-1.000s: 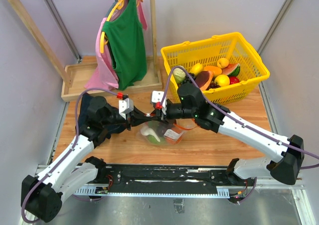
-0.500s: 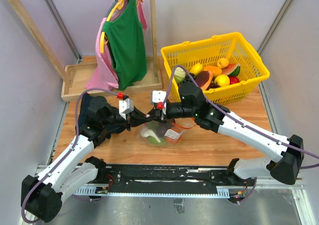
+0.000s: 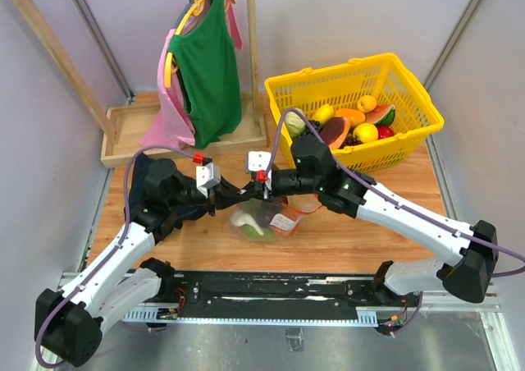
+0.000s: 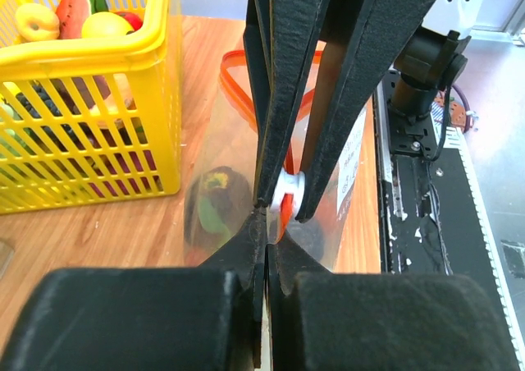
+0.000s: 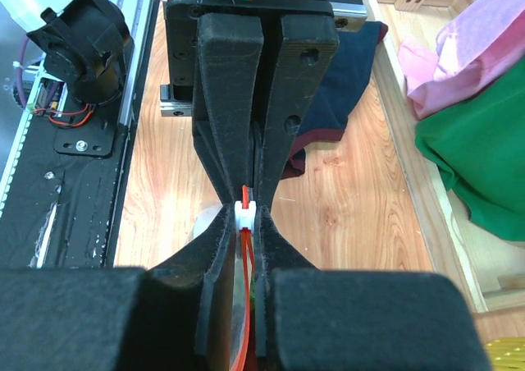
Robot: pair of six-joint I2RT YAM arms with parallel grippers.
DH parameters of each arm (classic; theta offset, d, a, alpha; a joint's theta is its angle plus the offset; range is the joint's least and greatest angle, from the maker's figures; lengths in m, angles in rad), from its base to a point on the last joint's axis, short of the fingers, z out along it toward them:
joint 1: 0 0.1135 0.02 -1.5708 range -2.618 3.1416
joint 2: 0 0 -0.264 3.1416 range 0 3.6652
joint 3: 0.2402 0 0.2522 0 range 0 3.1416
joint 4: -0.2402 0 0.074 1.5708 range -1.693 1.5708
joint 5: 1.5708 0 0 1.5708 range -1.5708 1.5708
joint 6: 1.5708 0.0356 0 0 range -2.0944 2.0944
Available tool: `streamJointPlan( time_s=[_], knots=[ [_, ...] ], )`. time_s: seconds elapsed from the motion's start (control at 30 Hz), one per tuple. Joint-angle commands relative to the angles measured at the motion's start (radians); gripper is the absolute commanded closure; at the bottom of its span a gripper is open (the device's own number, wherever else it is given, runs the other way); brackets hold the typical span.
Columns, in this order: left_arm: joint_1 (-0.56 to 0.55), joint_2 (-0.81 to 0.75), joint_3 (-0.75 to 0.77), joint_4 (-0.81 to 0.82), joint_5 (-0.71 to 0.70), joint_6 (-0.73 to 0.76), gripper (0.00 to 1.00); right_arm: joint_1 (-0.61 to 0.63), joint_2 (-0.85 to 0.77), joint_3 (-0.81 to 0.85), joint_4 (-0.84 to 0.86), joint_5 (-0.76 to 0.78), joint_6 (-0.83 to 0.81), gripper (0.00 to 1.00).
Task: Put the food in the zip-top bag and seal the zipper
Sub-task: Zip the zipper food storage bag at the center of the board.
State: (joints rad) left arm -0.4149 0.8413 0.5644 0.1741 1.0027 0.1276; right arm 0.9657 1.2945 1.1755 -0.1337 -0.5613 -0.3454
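The clear zip-top bag (image 3: 267, 221) hangs just above the table between my two grippers, with green and pale toy food (image 3: 253, 224) inside. My left gripper (image 3: 230, 197) is shut on the end of the orange-red zipper (image 4: 317, 100); its tips (image 4: 267, 223) pinch the strip. My right gripper (image 3: 251, 192) meets it tip to tip and is shut on the white slider (image 5: 245, 215) of the zipper (image 5: 248, 281). The slider (image 4: 289, 192) also shows in the left wrist view, with a green food piece (image 4: 215, 211) in the bag (image 4: 230, 158).
A yellow basket (image 3: 410, 92) with several toy fruits stands at the back right, close to the bag (image 4: 156, 100). A clothes rack with a green shirt (image 3: 209, 67) stands on a wooden tray (image 3: 123, 133) at the back left. A dark cloth (image 5: 328, 133) lies under the left arm.
My right gripper has shifted slightly left toward the left gripper with the slider. The left gripper and the bag have barely moved.
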Motion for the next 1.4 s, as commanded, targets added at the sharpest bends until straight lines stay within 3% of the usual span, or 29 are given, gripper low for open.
streamJointPlan(
  time_s=[0.0, 0.57, 1.07, 1.37],
  knots=[
    [-0.004, -0.021, 0.020, 0.010, -0.009, 0.015, 1.00, -0.016, -0.037, -0.017, -0.034, 0.050, -0.031, 0.99],
    [-0.005, -0.039, 0.023, 0.000, -0.043, 0.016, 1.00, -0.051, -0.108, -0.092, -0.128, 0.190, -0.037, 0.99],
    [-0.004, -0.058, 0.034, -0.035, -0.202, 0.025, 1.00, -0.086, -0.187, -0.138, -0.184, 0.272, -0.029, 0.99],
    [-0.004, -0.063, 0.040, -0.055, -0.393, 0.024, 1.00, -0.103, -0.224, -0.153, -0.216, 0.311, -0.016, 0.99]
  ],
)
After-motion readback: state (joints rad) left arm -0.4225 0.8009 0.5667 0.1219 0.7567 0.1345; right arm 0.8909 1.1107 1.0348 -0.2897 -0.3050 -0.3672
